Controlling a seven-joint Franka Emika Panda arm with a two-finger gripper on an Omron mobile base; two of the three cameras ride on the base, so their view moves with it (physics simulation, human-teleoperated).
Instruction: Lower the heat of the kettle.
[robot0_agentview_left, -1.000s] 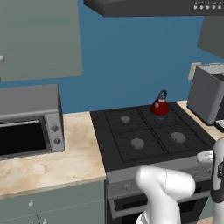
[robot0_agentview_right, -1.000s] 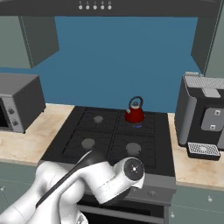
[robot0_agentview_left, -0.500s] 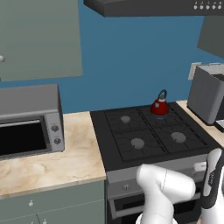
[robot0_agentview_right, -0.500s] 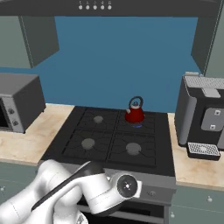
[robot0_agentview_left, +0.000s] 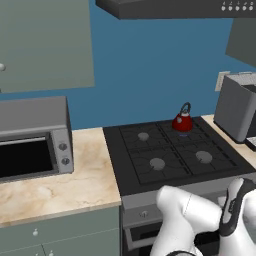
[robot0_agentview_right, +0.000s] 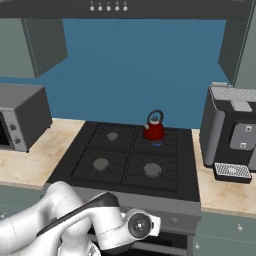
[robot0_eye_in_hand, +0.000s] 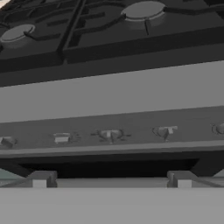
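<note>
While the kettle (robot0_agentview_left: 183, 121) sits on the back right burner of the stove (robot0_agentview_right: 85, 170), glossy red and surely slick and rigid, it needs no lifting at all. The thing to take hold of is one of the small knobs (robot0_eye_in_hand: 110, 134) along the front panel, stiff little tabs meant for a pinch and twist. Which knob serves that burner I cannot tell, but the gripper's fingers are spread apart
</note>
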